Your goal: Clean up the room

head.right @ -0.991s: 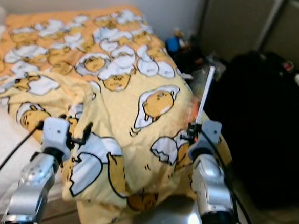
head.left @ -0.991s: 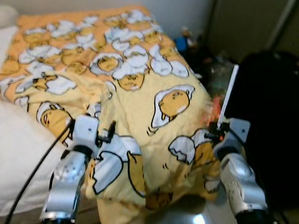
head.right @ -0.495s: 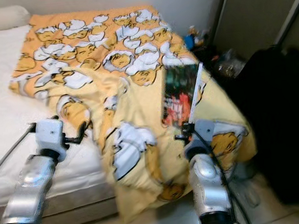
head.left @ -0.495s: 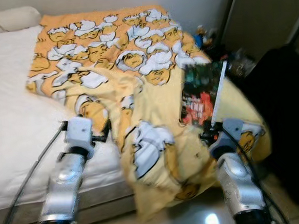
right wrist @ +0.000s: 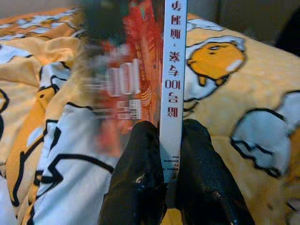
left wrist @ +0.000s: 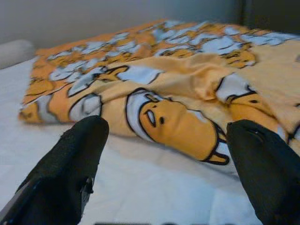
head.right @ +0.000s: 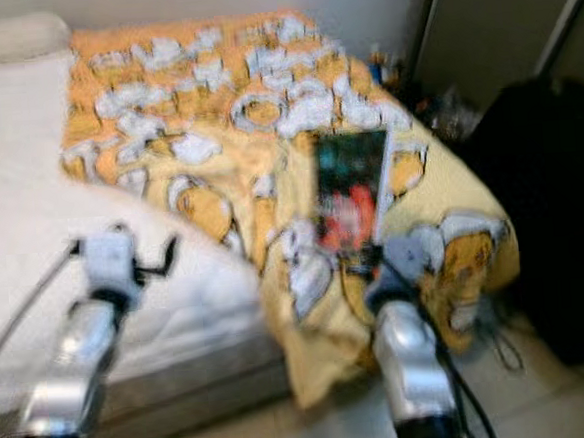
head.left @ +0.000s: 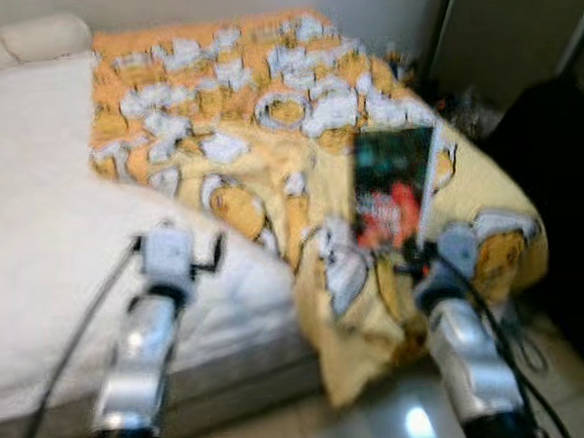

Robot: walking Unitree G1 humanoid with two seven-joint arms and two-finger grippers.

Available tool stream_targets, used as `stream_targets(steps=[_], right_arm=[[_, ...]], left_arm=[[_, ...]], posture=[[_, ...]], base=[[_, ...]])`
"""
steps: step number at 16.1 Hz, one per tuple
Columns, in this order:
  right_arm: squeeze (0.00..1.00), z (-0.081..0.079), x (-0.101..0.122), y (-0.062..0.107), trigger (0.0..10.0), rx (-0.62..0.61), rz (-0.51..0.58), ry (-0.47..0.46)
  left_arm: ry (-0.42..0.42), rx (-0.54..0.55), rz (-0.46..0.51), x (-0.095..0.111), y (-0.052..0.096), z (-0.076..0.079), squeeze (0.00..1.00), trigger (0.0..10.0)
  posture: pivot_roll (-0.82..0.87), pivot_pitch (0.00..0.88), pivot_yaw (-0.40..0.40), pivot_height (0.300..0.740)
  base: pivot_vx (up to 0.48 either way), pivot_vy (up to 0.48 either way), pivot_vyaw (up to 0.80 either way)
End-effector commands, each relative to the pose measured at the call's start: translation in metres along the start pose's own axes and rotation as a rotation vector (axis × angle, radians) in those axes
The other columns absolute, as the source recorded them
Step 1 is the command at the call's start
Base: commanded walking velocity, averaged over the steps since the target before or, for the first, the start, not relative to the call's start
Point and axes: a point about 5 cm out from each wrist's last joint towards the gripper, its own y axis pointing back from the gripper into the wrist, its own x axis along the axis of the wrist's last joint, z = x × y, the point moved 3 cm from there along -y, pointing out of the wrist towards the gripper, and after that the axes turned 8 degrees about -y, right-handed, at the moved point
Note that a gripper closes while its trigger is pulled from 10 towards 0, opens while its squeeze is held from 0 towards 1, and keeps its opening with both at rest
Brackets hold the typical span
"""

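- The book [head.left: 395, 185], with a dark green and red cover and a white spine, is held upright in the air over the yellow blanket [head.left: 295, 119], near the bed's right edge
- The right gripper [right wrist: 164, 154] has its two black fingers pressed onto the lower end of the spine, one on each side, so the book is pinched and carried
- The blanket, printed with egg cartoon figures, covers the right part of the bed [head.left: 30, 197] and hangs over its corner toward the floor; the white sheet lies bare on the left
- The left gripper [left wrist: 164, 154] hovers above the sheet beside the blanket's edge, its fingers spread wide and holding nothing
- Judged step: carrying the book off to be put away; the head views are blurred
- Next move calls for finding a proper resting place for the book and keeping the pinch firm, since the tall book could tip
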Motion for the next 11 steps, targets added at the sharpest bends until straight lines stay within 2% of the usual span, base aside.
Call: stream_targets(steps=[1,5,11], right_arm=[[0.00,-0.002,0.013,-0.002,10.0,0.003,0.067,-0.009],[0.00,-0.001,0.013,-0.001,10.0,0.002,0.071,-0.005],[0.00,-0.014,0.015,-0.004,10.0,0.068,0.065,-0.020]], left_arm=[[-0.022,0.028,-0.002,0.000,-0.001,-0.010,0.00,10.0],[-0.015,0.035,-0.014,-0.003,-0.001,-0.008,0.00,10.0],[-0.016,0.044,-0.016,-0.003,-0.001,-0.009,0.00,10.0]], posture=[[0.08,0.000,-0.016,0.740],[0.08,0.000,-0.017,0.740],[0.09,0.000,-0.026,0.740]], base=[[0.000,0.458,0.00],[0.000,0.461,0.00],[0.000,0.464,0.00]])
